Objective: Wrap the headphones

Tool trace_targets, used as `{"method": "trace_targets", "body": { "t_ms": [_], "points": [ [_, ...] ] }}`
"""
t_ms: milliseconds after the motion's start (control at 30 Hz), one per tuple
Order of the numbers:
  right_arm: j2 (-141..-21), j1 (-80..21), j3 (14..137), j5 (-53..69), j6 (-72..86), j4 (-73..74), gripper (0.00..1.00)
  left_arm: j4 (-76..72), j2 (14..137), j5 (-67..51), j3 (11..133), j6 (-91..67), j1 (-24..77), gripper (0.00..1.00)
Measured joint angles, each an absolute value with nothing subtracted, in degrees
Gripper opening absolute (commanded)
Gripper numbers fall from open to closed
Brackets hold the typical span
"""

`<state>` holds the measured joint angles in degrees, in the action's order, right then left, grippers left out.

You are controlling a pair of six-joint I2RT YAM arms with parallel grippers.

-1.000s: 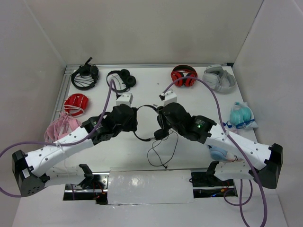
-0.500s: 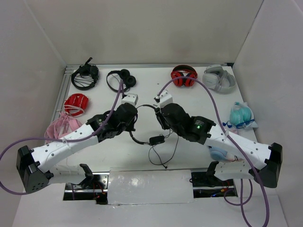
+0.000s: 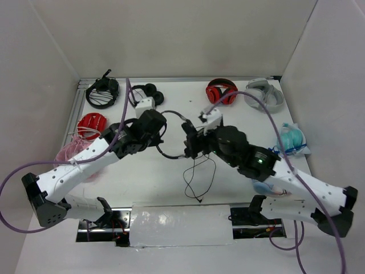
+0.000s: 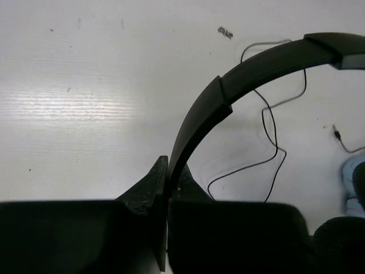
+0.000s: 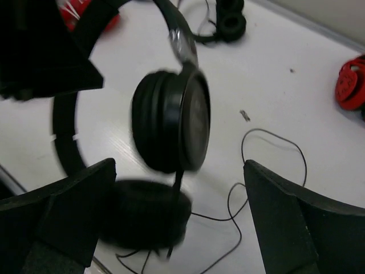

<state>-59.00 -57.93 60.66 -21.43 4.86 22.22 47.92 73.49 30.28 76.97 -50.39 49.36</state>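
The headphones (image 3: 171,137), black with a thin headband and two round padded cups, hang above the middle of the table. My left gripper (image 3: 163,131) is shut on the headband (image 4: 228,91), which arcs up and right out of the pinch at my left gripper (image 4: 167,180). My right gripper (image 5: 179,197) stands wide open. One ear cup (image 5: 171,120) dangles in front of its fingers, and the other cup (image 5: 148,220) lies lower, blurred. In the top view my right gripper (image 3: 190,144) is right beside the cups. The thin cable (image 3: 197,180) trails loose onto the table.
Along the back stand a black headset with a mic (image 3: 102,91), another black pair (image 3: 147,94), red headphones (image 3: 221,91) and a grey-white pair (image 3: 264,94). A red item (image 3: 91,124) and pink cables (image 3: 71,154) lie at the left, a teal bagged pair (image 3: 291,140) at the right.
My left gripper closed on the headband and lifted it toward the back. My right gripper opened wide, let go of the ear cup and rose a little.
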Motion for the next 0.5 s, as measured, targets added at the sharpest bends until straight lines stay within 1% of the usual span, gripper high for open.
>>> {"method": "trace_targets", "body": {
  "t_ms": [133, 300, 400, 500],
  "points": [
    [-44.82, -58.0, 56.23, -17.12, 6.22, 19.07, 1.0, 53.28, 76.07, 32.42, 82.96, -56.75, 46.3, 0.0],
    [-31.88, -58.0, 49.23, -15.7, 9.93, 17.17, 1.0, 54.3, 77.41, 31.29, 83.79, -57.3, 40.84, 0.0],
    [-30.98, -58.0, 45.28, -15.97, 12.73, 16.6, 1.0, 54.83, 77.6, 30.15, 85.01, -56.99, 38.06, 0.0],
    [-34.35, -58.0, 39.05, -15.62, 14.17, 14.48, 1.0, 53.76, 77.28, 28.71, 87.33, -55.55, 36.91, 0.0]
  ]
}}
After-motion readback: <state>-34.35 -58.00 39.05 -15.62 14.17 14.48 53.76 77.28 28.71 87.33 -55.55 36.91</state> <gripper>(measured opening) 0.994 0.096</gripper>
